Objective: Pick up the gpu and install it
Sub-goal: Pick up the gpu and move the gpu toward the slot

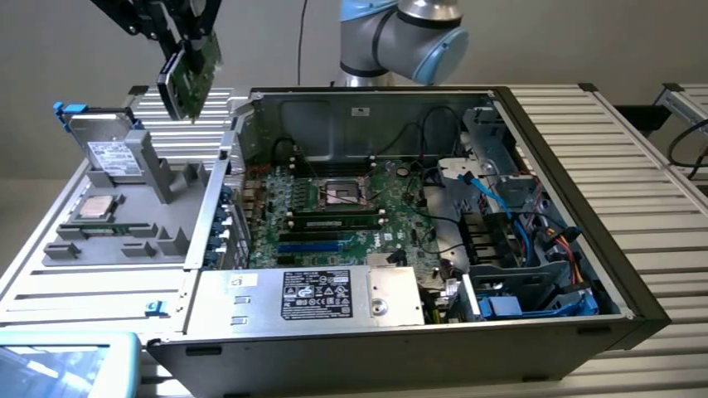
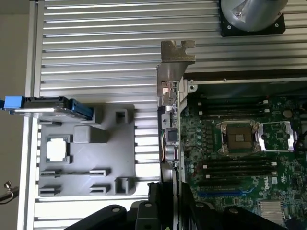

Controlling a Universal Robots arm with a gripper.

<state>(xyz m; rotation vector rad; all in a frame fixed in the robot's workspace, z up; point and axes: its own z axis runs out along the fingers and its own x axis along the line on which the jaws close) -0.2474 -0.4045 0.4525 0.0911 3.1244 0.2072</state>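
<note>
One gpu [image 1: 191, 73], a thin green board with a black cooler block on one face and a silver bracket [image 2: 175, 57] at one end, hangs tilted outside the open computer case [image 1: 619, 274], above its exterior-view-left wall. Fingers [image 2: 154, 203] clamp the gpu.

My exterior camera sits high in front of the open computer case [image 1: 598, 240]. It is tilted down across the case toward the arm [image 1: 404, 37] on the far side, and is far enough back to take in the whole case plus the grey parts tray [image 1: 122, 240] on the exterior view's left. My wrist camera hangs well above the ribbed table [image 2: 96, 48], facing straight down past the gripper [image 2: 168, 196] and the gpu [image 2: 170, 120] it grips, seen edge-on. Both views share the tray [image 2: 86, 163], the hard drive [image 1: 111, 153] [image 2: 41, 105] on it and the CPU socket [image 1: 340, 195] [image 2: 238, 137].
</note>
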